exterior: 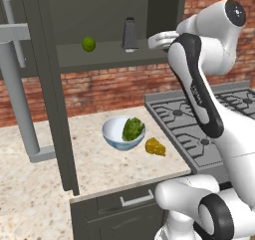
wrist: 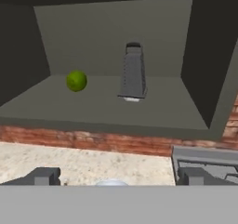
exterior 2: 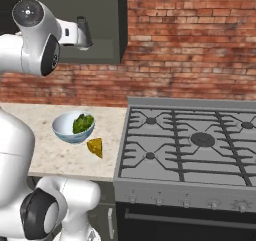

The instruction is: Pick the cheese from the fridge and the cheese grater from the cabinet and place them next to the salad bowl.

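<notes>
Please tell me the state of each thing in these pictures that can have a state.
cabinet: door open
cheese grater: upright on the cabinet shelf
lime: on the shelf, left of the grater
cheese: on the counter beside the salad bowl
end effector: open, holding nothing

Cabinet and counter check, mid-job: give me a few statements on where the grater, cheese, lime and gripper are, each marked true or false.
1. The grater stands upright on the cabinet shelf. True.
2. The cheese lies inside the bowl. False: it lies on the counter beside the bowl.
3. A lime shares the shelf with the grater. True.
4. The gripper is shut on the grater. False: it is open, short of the shelf.
5. The lime touches the grater. False: they stand apart.
</notes>
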Robot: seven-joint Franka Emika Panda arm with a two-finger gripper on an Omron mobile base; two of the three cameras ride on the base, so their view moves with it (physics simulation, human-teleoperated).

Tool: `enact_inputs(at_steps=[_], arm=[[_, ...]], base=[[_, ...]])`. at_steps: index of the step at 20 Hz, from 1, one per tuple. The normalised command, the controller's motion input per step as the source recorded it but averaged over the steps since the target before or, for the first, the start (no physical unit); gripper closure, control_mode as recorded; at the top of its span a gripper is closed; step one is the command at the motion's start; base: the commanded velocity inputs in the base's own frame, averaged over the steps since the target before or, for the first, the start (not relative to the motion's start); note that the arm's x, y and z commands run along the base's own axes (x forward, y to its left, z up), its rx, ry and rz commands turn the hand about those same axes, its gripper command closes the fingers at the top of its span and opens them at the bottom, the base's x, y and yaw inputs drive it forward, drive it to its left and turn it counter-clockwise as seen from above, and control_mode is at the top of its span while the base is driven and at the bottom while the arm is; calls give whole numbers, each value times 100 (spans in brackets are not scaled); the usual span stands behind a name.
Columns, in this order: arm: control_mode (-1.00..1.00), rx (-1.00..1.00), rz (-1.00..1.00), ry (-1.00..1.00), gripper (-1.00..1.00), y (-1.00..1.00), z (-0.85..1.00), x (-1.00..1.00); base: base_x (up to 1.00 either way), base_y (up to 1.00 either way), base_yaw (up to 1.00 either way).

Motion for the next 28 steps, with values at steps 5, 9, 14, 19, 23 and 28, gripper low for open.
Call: enact_inputs(at_steps=[5, 9, 14, 19, 23, 28], arm=[[-100, 0, 18, 0, -100, 2, 11, 14], [-100, -1, 4, 0, -100, 4, 40, 8], [-100, -5, 0, 0, -100, 19, 8, 21], [-100, -6, -1, -1, -100, 26, -13, 38], [-100, -4, 0, 0, -100, 15, 0, 42], [-100, -2, 0, 0, -100, 2, -1, 42]], base=[[0, 0, 0], [0, 0, 0], [0, 0, 0], [0, 0, 0], [0, 0, 0], [0, 0, 0]])
